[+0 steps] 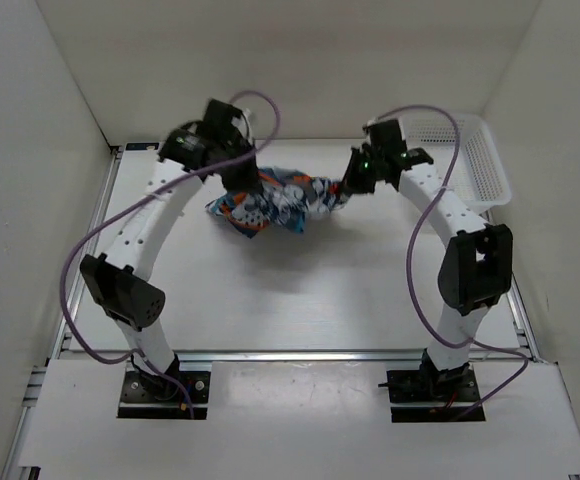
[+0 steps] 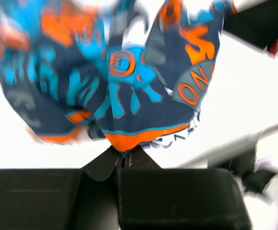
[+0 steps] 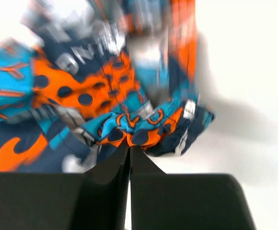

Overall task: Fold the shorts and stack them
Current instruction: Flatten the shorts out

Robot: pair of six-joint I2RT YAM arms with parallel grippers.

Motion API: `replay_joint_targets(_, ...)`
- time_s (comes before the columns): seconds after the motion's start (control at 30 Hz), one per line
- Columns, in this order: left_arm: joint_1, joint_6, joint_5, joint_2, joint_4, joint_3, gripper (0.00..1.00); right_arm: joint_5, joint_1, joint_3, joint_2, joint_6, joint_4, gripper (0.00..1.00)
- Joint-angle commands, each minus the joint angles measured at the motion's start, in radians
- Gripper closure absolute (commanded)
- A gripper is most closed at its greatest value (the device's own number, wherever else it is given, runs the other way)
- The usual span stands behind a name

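Note:
The shorts (image 1: 275,203), a crumpled bundle of navy, teal, orange and white print, hang stretched between my two grippers above the far middle of the table. My left gripper (image 1: 238,178) is shut on the left end, pinching an orange hem (image 2: 129,139) at its fingertips (image 2: 123,155). At the right end, my right gripper (image 1: 350,186) is shut on a bunched teal and orange fold (image 3: 134,129), with its tips (image 3: 130,146) pressed together. The cloth (image 2: 120,72) fills most of both wrist views, blurred.
A white plastic basket (image 1: 475,165) stands at the far right of the table. White walls close in the back and both sides. Purple cables loop off both arms (image 1: 120,260).

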Motion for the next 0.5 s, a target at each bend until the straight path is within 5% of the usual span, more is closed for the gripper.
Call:
replay_joint_targets(0.0,0.098,0.085,-0.092,0.008,-0.194,0.305,0.90,0.025,-0.010,0.258,-0.082,-0.033,-0.074,1.00)
replay_joint_targets(0.1,0.160,0.075,-0.150,-0.018,-0.184,0.343,0.89,0.054,-0.010,0.351,-0.167,-0.042,-0.112,1.00)
replay_joint_targets(0.23,0.185,0.066,-0.101,-0.048,-0.175,0.289,0.77,0.138,0.000,0.175,-0.400,-0.042,-0.121,1.00)
replay_joint_targets(0.27,0.185,0.066,-0.101,-0.064,-0.160,0.242,0.49,0.157,0.000,0.035,-0.443,-0.042,-0.097,1.00)
replay_joint_targets(0.33,0.176,0.066,-0.069,-0.076,-0.121,0.173,0.08,0.227,0.010,-0.200,-0.550,-0.017,-0.088,1.00)
replay_joint_targets(0.37,0.176,0.075,-0.060,-0.076,-0.101,0.140,0.00,0.255,0.010,-0.273,-0.574,0.002,-0.071,1.00)
replay_joint_targets(0.47,0.176,0.075,-0.023,-0.032,-0.112,0.089,0.00,0.310,-0.003,-0.468,-0.600,0.026,-0.062,1.00)
